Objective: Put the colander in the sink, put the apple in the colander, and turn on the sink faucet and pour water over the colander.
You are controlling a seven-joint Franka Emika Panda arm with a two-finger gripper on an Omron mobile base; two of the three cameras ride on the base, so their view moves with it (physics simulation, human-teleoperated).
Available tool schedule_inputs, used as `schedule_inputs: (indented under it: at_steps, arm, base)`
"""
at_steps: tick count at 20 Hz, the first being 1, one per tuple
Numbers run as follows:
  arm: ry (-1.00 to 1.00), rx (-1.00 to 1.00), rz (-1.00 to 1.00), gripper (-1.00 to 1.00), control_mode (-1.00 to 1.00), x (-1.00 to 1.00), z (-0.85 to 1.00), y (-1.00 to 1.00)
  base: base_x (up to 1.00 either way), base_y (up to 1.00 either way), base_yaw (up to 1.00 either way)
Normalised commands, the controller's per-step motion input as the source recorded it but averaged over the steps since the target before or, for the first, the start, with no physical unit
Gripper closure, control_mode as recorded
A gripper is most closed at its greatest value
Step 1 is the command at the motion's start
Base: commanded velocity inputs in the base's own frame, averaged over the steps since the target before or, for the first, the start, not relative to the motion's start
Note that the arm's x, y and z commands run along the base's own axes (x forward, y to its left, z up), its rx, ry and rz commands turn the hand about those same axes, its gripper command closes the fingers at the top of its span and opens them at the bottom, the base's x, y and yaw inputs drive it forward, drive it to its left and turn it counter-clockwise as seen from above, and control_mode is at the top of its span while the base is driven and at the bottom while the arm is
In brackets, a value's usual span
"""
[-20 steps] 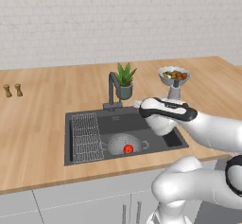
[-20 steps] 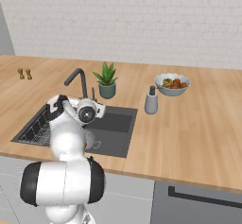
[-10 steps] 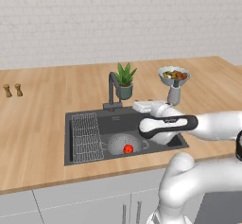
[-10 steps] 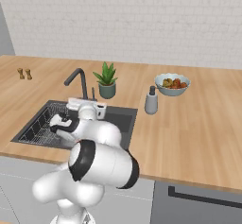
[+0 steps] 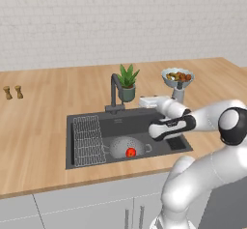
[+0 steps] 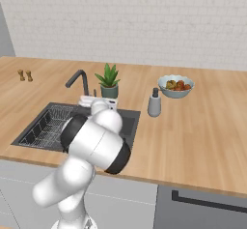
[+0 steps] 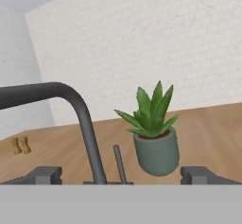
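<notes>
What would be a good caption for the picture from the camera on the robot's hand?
Hand view: open jaws face the sink faucet, its thin lever upright beside a potted plant on the wooden counter.

The wooden bench (image 5: 43, 126) carries a dark sink (image 5: 178, 143) set into its top; behind the sink stand the faucet (image 5: 115, 92) and a potted plant (image 5: 127, 83); a fruit bowl (image 6: 176, 85) and a grey dispenser bottle (image 6: 154, 103) sit further right; two small brown shakers (image 5: 13, 92) stand far left.
</notes>
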Motion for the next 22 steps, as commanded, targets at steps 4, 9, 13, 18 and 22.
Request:
schedule_inputs:
  at_steps: [4,9,13,18,22]
  arm:
    - [-0.01,-0.01,-0.11,-1.00,-1.00,0.28,0.00,0.26]
    - [-0.05,-0.02,-0.07,-1.00,-1.00,0.18,-0.05,0.28]
    - [-0.11,-0.01,0.00,-1.00,-1.00,0.10,-0.18,0.09]
    - [-0.11,-0.03,0.00,-1.00,-1.00,0.01,-0.31,0.26]
    - [-0.09,-0.01,0.00,-1.00,-1.00,0.00,-0.34,0.26]
  base:
    - [0.00,0.00,0.00]
    - [0.00,0.00,0.00]
    - [0.00,0.00,0.00]
    - [0.00,0.00,0.00]
    - [0.00,0.00,0.00]
